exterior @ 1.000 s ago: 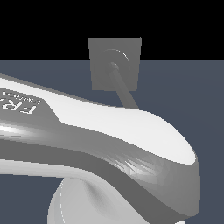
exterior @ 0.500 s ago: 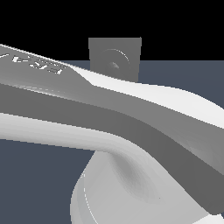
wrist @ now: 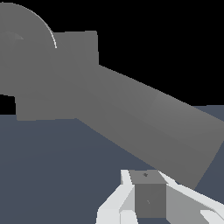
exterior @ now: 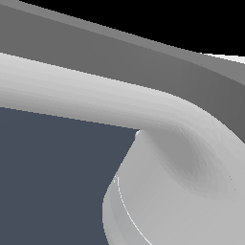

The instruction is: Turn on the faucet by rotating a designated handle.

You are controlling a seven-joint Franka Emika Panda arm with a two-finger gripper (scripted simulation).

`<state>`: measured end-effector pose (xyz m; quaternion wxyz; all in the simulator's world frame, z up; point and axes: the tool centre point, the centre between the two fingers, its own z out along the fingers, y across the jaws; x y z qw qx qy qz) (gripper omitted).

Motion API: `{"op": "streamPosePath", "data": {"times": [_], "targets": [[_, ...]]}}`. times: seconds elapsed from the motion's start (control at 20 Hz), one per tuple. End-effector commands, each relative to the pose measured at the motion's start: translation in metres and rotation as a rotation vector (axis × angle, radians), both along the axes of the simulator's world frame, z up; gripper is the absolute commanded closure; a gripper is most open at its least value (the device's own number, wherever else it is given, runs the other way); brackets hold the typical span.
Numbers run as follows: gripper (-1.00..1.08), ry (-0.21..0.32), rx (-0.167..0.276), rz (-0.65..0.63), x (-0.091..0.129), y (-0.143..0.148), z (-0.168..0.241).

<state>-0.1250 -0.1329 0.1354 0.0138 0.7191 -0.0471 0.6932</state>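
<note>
Wrist view: the handle (wrist: 153,127) slants out from the faucet (wrist: 65,74), close above the gripper (wrist: 146,199); whether its jaws are parted or closed cannot be told. The robot arm (exterior: 119,100) fills the exterior view, hiding the faucet.

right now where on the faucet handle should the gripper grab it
Probably near the free outer end of the handle, far from the dome it pivots on, for leverage. The bar is flat, so close the fingers across its thin sides, approaching from the near end.
</note>
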Motion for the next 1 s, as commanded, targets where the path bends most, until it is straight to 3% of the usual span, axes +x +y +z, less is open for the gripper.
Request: {"op": "streamPosePath", "data": {"times": [0.0,0.4,0.45,0.5,0.95], "targets": [[1.08,-0.031,-0.004,0.002,0.006,-0.008,0.017],[1.08,-0.037,-0.006,0.002,0.006,-0.026,0.034],[1.08,-0.014,0.091,-0.003,-0.002,0.015,0.011],[1.08,0.003,0.158,-0.006,0.0,0.005,-0.009],[1.08,-0.006,0.121,-0.004,0.002,-0.009,0.03]]}}
